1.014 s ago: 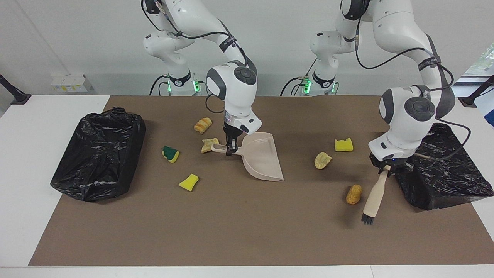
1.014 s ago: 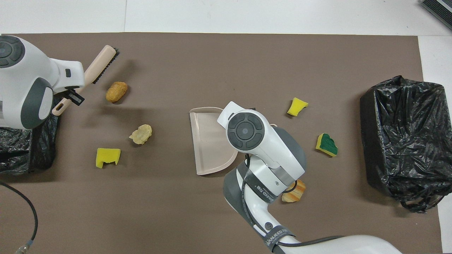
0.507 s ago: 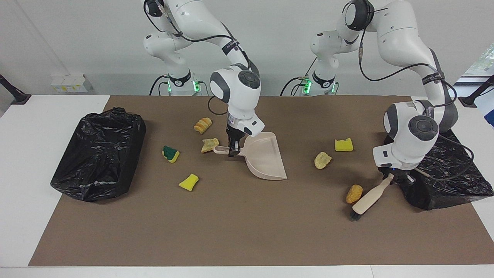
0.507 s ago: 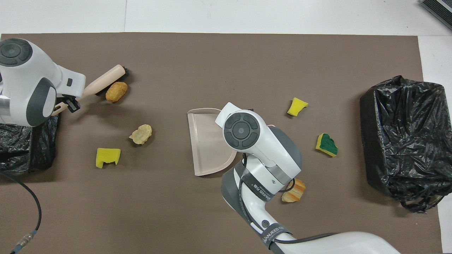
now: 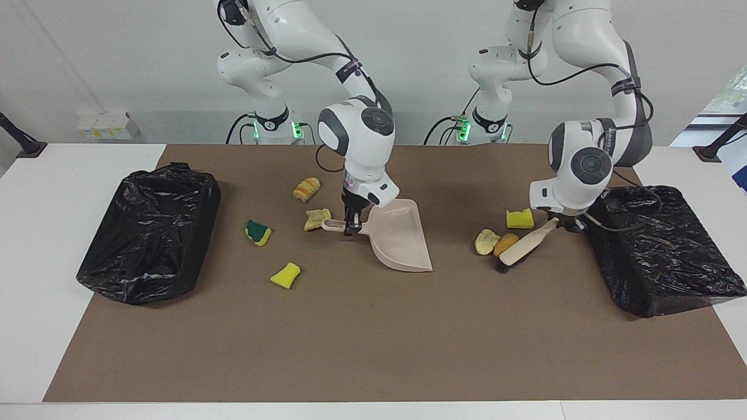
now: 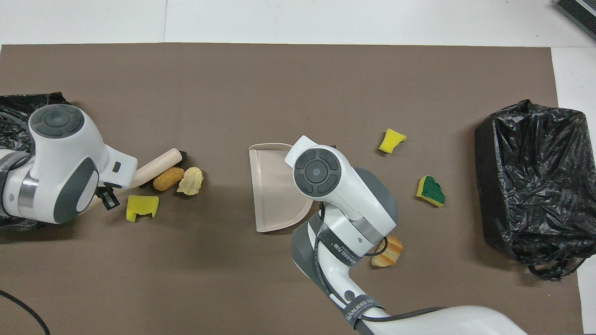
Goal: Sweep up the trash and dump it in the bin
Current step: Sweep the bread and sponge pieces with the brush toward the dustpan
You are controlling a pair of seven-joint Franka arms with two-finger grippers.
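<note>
My left gripper (image 5: 564,222) is shut on the wooden-handled brush (image 5: 525,245), whose bristles rest on the mat against a brown chunk (image 5: 505,244). The chunk touches a pale chunk (image 5: 485,241); a yellow sponge (image 5: 519,218) lies beside them, nearer the robots. My right gripper (image 5: 350,224) is shut on the handle of the beige dustpan (image 5: 400,236), which rests on the mat mid-table. A tan scrap (image 5: 317,218) lies by that handle. A bread chunk (image 5: 307,189), a green-and-yellow sponge (image 5: 258,232) and a yellow bit (image 5: 285,275) lie toward the right arm's end.
A black bag-lined bin (image 5: 149,233) stands at the right arm's end of the brown mat, and another (image 5: 659,251) at the left arm's end. In the overhead view the right arm's wrist (image 6: 321,172) covers part of the dustpan (image 6: 272,186).
My left gripper swung the brush toward the robots and the dustpan, pushing the brown chunk up against the pale chunk. The dustpan and right gripper barely moved.
</note>
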